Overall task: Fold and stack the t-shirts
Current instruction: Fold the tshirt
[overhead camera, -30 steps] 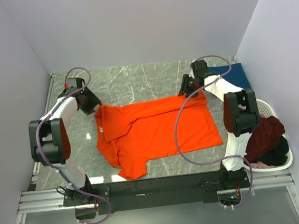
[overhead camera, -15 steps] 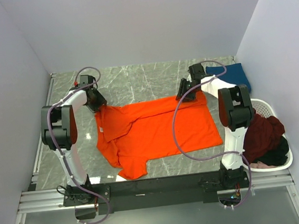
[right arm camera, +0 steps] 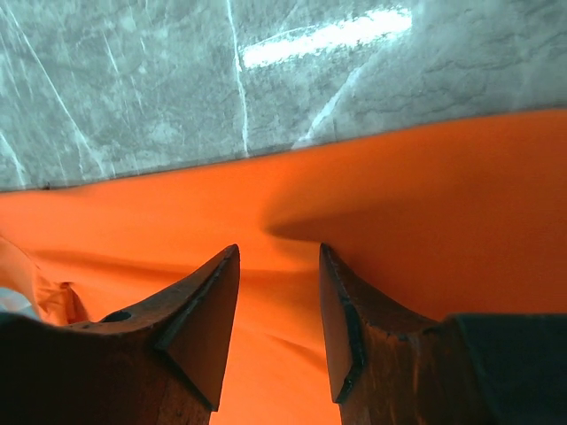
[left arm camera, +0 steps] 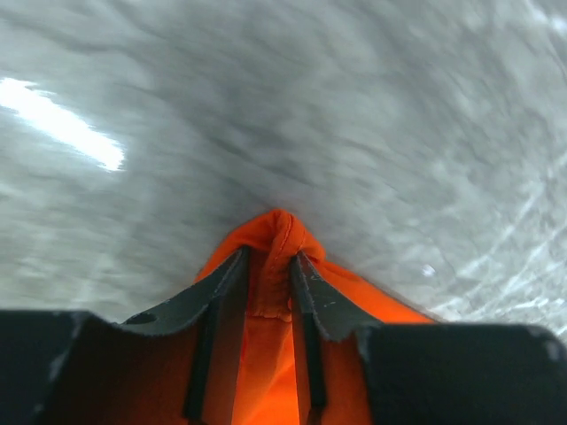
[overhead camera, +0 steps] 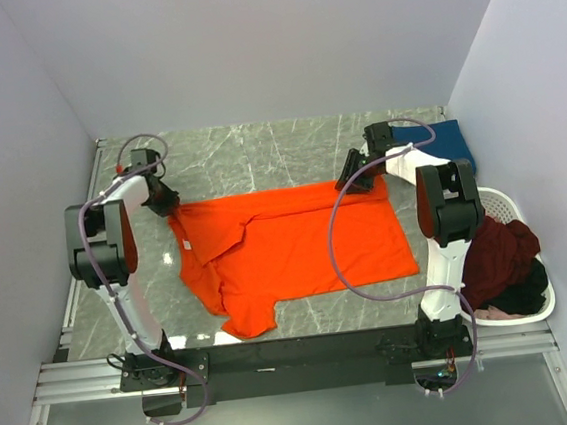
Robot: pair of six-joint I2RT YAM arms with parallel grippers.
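Your left pincer (left arm camera: pixel 270 255) is closed to a narrow slot on a bunched nub of the orange t-shirt (overhead camera: pixel 297 246). The cloth pokes out just past its fingertips, with bare marble table (overhead camera: pixel 257 150) beyond. From that pinch the shirt lies spread flat to the right and back toward the arm bases, and its far edge runs nearly straight across to your right pincer (right arm camera: pixel 279 250). That one sits low over the shirt's far right corner with its jaws standing well apart. Orange cloth shows beneath and between them, but nothing is visibly clamped. Further right lies a flat navy t-shirt (overhead camera: pixel 447 141), and nearer the bases a white basket (overhead camera: pixel 512 206) holds a maroon t-shirt (overhead camera: pixel 503 252). You look to be at the folding step, with the first fold already made. Next, I judge, the right pincer needs to close on its corner so both can carry the far edge over together.
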